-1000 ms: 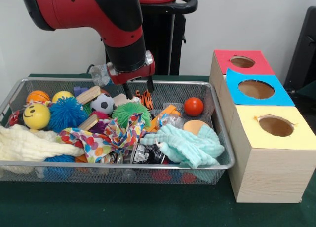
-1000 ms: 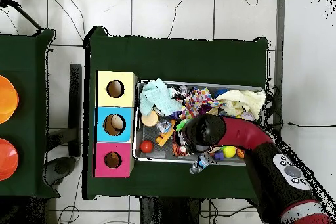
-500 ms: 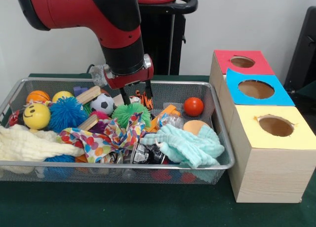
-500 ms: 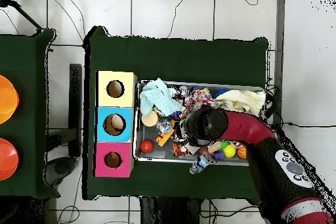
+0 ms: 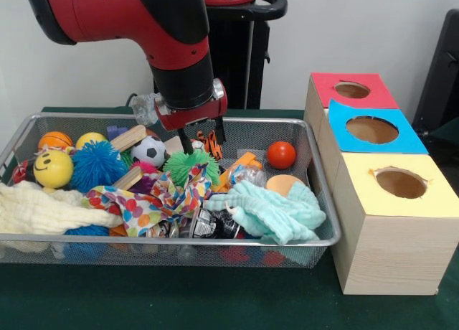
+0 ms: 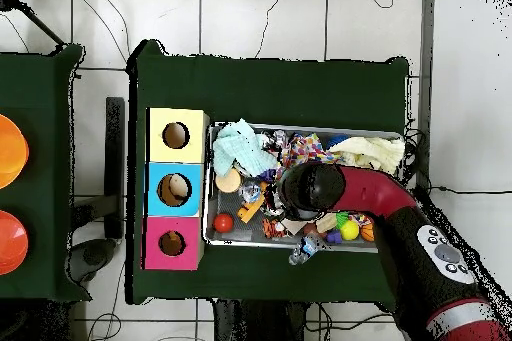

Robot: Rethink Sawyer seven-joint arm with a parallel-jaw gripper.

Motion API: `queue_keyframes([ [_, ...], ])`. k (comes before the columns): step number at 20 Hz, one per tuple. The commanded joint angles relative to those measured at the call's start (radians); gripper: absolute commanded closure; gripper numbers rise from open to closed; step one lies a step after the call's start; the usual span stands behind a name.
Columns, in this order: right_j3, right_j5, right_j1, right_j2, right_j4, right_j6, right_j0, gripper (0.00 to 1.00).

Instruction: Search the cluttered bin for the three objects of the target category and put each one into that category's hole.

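The tool [image 5: 203, 138], fingers spread, hangs over the green spiky ball [image 5: 190, 165], soccer ball [image 5: 149, 150] and orange toy [image 5: 210, 143] flanking.

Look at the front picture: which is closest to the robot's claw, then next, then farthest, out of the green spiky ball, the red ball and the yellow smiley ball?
From the gripper:
1. Green spiky ball, just below the claw, mid-bin.
2. Red ball, off to the picture's right, near the bin's back corner.
3. Yellow smiley ball, far off at the picture's left end.

gripper [image 5: 202, 138] shifted slightly right since half a second ago
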Motion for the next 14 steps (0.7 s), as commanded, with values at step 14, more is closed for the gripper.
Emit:
queue_keyframes([
  [14,-0.148,0.064,0.074,0.102,-0.07,-0.193,0.007,0.0],
])
